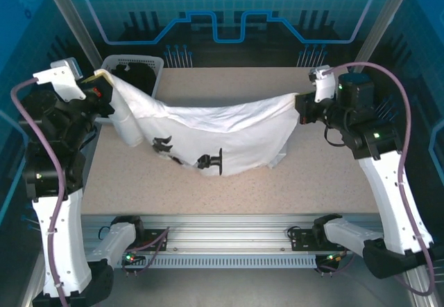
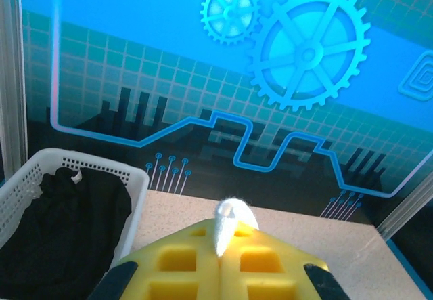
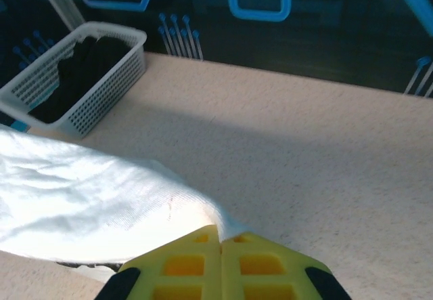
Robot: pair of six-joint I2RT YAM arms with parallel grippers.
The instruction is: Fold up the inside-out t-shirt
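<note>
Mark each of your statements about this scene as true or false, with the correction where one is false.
1. The left end effector and the right end effector are both shut on the white t-shirt. True.
2. The white t-shirt lies neatly folded. False: it hangs unfolded between the two end effectors, sagging in the middle.
3. A black garment lies in the white basket. True.
4. The white basket stands at the near right corner of the table. False: it stands at the far left corner.

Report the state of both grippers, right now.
Left gripper: closed, holding the t-shirt.
Right gripper: closed, holding the t-shirt's other end.
</note>
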